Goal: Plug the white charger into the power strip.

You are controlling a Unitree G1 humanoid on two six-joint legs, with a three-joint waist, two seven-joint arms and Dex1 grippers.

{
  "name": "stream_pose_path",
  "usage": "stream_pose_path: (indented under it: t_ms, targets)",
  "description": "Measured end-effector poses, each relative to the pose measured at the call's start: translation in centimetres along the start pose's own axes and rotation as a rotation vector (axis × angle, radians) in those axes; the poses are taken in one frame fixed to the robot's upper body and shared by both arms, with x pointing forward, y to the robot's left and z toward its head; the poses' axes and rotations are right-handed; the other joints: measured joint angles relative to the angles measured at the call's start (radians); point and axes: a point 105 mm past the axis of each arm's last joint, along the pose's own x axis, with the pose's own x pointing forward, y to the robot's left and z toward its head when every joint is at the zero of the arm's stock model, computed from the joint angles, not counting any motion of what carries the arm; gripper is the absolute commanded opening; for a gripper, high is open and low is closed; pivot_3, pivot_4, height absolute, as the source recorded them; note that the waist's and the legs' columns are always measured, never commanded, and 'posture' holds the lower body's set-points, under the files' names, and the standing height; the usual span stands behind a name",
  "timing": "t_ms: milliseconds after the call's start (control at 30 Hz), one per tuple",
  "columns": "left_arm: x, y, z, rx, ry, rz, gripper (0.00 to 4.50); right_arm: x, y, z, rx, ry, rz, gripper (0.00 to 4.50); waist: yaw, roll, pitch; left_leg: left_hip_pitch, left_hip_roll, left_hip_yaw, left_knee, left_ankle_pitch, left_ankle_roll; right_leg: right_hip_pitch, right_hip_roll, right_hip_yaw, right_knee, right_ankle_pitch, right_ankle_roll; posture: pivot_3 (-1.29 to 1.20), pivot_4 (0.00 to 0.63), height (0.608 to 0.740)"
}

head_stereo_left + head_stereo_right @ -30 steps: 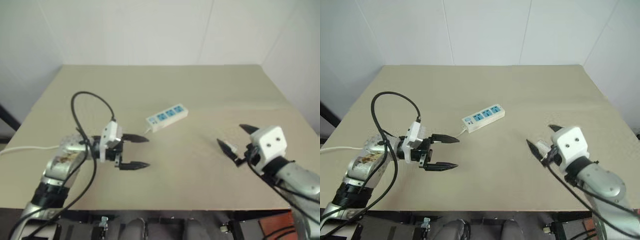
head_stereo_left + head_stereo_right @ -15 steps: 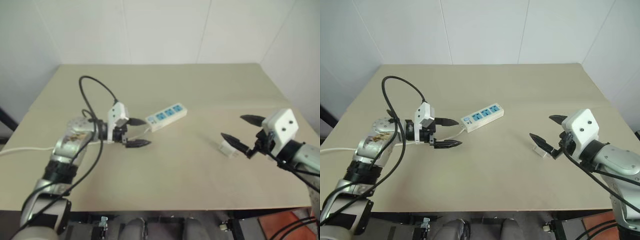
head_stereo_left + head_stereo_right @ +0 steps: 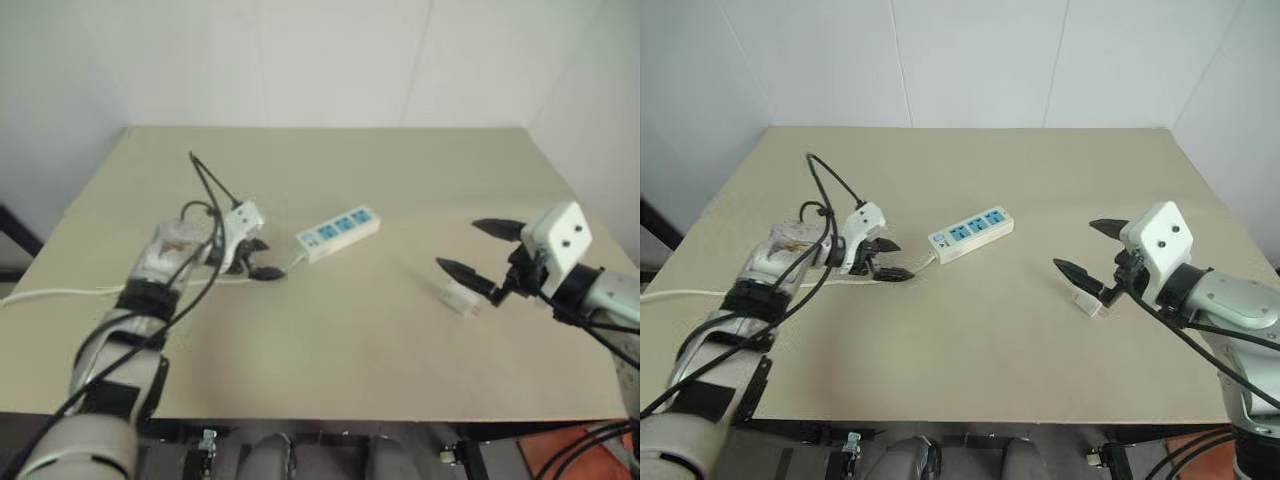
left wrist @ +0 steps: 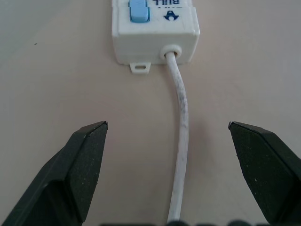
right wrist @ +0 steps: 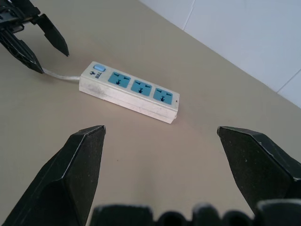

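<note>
Reaching forward since a second ago, the left gripper (image 3: 883,258) now straddles the thin cord (image 4: 181,141) just short of the power strip (image 3: 971,233), fingers spread wide and empty. Mid-surface (image 3: 970,340), the strip lies slanted with three blue sockets up. To the right, the white charger (image 3: 1089,302) sits loose beneath the right gripper (image 3: 1087,248), also spread and holding nothing. Closing on the cord could drag the strip askew; a careless descent might knock the charger over.

The power strip (image 5: 129,92) is showing smooth white plastic with blue socket faces; the table (image 3: 970,330) is presenting a matt beige surface.
</note>
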Motion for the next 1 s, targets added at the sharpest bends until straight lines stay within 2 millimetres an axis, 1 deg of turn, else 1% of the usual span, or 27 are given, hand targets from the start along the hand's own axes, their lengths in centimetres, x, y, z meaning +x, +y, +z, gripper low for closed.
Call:
stream_pose_path:
  t_ms: [67, 200, 333, 400, 433, 467, 567, 633, 733, 833, 900, 1000]
  targets:
    - [0.9, 0.0, 0.4, -0.026, 0.006, -0.009, 3.64, 0.0, 0.0, -0.1, 0.003, 0.002, 0.000, 4.50, 0.000, 0.000, 0.000, -0.002, 0.000, 0.000, 0.000, 0.000, 0.000, -0.002, 0.000, 0.000, 0.000, 0.000, 0.000, 0.00, 0.150, 0.740]
    - [2.3, -0.6, 0.0, -0.024, 0.041, -0.034, 2.31, 0.0, 0.0, -0.1, 0.002, 0.006, 0.001, 4.50, -0.007, 0.000, 0.000, -0.003, 0.000, 0.002, 0.001, 0.000, 0.000, -0.005, 0.000, 0.002, 0.002, 0.000, 0.000, 0.00, 0.150, 0.740]
    - [2.5, -0.4, 0.0, -0.008, 0.059, -0.027, 1.12, -0.1, 0.0, -0.1, -0.003, 0.009, 0.004, 4.50, -0.007, 0.000, 0.000, -0.003, 0.000, 0.002, 0.001, 0.000, 0.000, -0.005, 0.000, 0.003, 0.003, 0.000, 0.000, 0.00, 0.150, 0.740]
    - [2.7, -0.4, 0.0, -0.002, 0.061, -0.024, 0.44, -0.1, 0.0, -0.1, -0.004, 0.011, 0.006, 4.50, -0.006, 0.000, 0.000, -0.003, 0.000, 0.002, 0.001, 0.000, 0.000, -0.005, 0.000, 0.002, 0.003, 0.000, 0.000, 0.00, 0.150, 0.740]
    - [2.7, -0.4, 0.0, 0.001, 0.063, -0.024, 0.21, -0.1, 0.0, -0.1, -0.004, 0.013, 0.007, 4.50, -0.006, 0.000, 0.000, -0.003, 0.000, 0.002, 0.001, 0.000, 0.000, -0.005, 0.000, 0.002, 0.003, 0.000, 0.000, 0.00, 0.150, 0.740]
    - [2.7, -0.4, 0.0, 0.003, 0.062, -0.023, 0.08, -0.1, 0.0, -0.2, -0.004, 0.014, 0.008, 4.50, -0.006, 0.000, 0.000, -0.003, 0.000, 0.002, 0.001, 0.000, 0.000, -0.005, 0.000, 0.002, 0.003, 0.000, 0.000, 0.00, 0.150, 0.740]
    - [2.7, -0.7, 0.1, 0.031, 0.053, -0.049, 0.08, -0.2, 0.1, -0.2, -0.005, 0.018, 0.010, 4.50, -0.006, 0.000, 0.000, -0.003, 0.000, 0.002, 0.001, 0.000, 0.000, -0.005, 0.000, 0.002, 0.003, 0.000, 0.000, 0.00, 0.150, 0.740]
    - [2.5, -1.3, -0.3, 0.065, 0.040, -0.080, 0.08, -0.2, 0.1, -0.3, -0.005, 0.021, 0.012, 4.50, -0.006, 0.000, 0.000, -0.003, 0.000, 0.002, 0.001, 0.000, 0.000, -0.005, 0.000, 0.003, 0.003, 0.000, 0.000, 0.00, 0.150, 0.740]
    - [1.4, -2.4, -1.4, 0.168, 0.015, -0.154, 0.08, -0.3, 0.2, -0.3, -0.008, 0.026, 0.019, 4.50, -0.009, 0.000, 0.000, -0.004, 0.001, 0.003, 0.000, 0.000, 0.000, -0.009, 0.000, 0.005, 0.004, 0.001, 0.000, 0.00, 0.150, 0.740]
    - [-0.5, -3.5, -3.1, 0.268, 0.011, -0.219, 0.08, -0.3, 0.3, -0.5, -0.010, 0.030, 0.031, 4.50, -0.013, 0.000, 0.000, -0.004, 0.001, 0.003, 0.000, 0.000, 0.000, -0.010, 0.000, 0.005, 0.004, 0.001, -0.001, 0.00, 0.150, 0.740]
    - [-1.4, -4.1, -3.9, 0.284, 0.017, -0.238, 0.64, -0.3, 0.3, -0.4, -0.013, 0.026, 0.035, 4.50, -0.010, 0.000, 0.000, -0.004, 0.001, 0.003, 0.000, 0.000, 0.000, -0.009, 0.000, 0.005, 0.004, 0.001, -0.001, 0.00, 0.150, 0.740]
    - [-2.2, -4.6, -4.5, 0.314, 0.030, -0.240, 1.47, -0.1, 0.4, -0.3, -0.014, 0.021, 0.045, 4.50, -0.006, 0.000, 0.000, -0.004, 0.001, 0.003, 0.001, 0.000, 0.000, -0.009, 0.000, 0.005, 0.004, 0.001, -0.001, 0.00, 0.150, 0.740]
